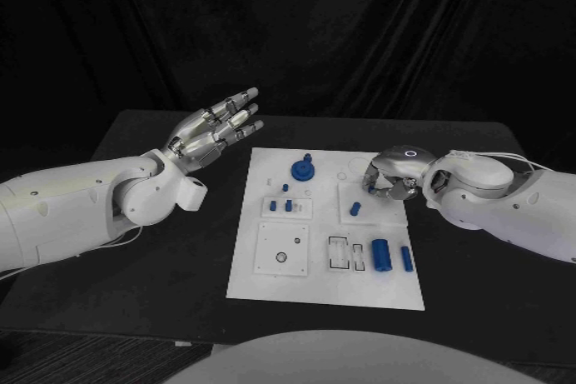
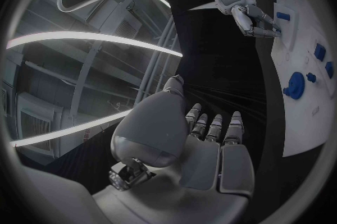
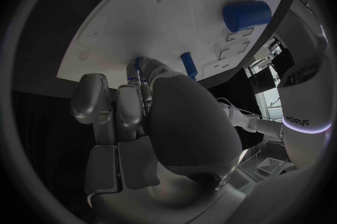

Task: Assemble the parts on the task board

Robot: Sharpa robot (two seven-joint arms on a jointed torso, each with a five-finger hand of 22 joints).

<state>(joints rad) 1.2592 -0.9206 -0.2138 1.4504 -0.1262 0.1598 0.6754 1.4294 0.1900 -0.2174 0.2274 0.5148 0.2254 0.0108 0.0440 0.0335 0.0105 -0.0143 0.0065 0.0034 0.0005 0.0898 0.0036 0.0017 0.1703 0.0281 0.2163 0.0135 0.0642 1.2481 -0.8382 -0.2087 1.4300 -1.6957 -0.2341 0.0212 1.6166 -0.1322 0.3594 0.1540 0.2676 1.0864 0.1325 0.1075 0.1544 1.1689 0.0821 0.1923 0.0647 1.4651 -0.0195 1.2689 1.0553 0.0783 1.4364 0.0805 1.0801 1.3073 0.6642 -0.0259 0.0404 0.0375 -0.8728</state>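
Observation:
The white task board (image 1: 322, 276) lies in the middle of the black table. On it are a round blue part (image 1: 304, 168), two small blue pegs (image 1: 285, 206), another blue peg (image 1: 355, 207), a thick blue cylinder (image 1: 380, 253) and a slim one (image 1: 407, 258). My right hand (image 1: 390, 177) hovers over the board's far right corner with fingers curled down. In the right wrist view its fingertips pinch a small blue part (image 3: 138, 63) just above the board, near the blue peg (image 3: 188, 65). My left hand (image 1: 216, 126) is raised left of the board, fingers spread, holding nothing.
The board has a square plate with a hole (image 1: 283, 251) and empty rectangular slots (image 1: 347, 252) at its near half. Black table surface (image 1: 168, 259) surrounds the board on all sides. A dark curtain hangs behind the table.

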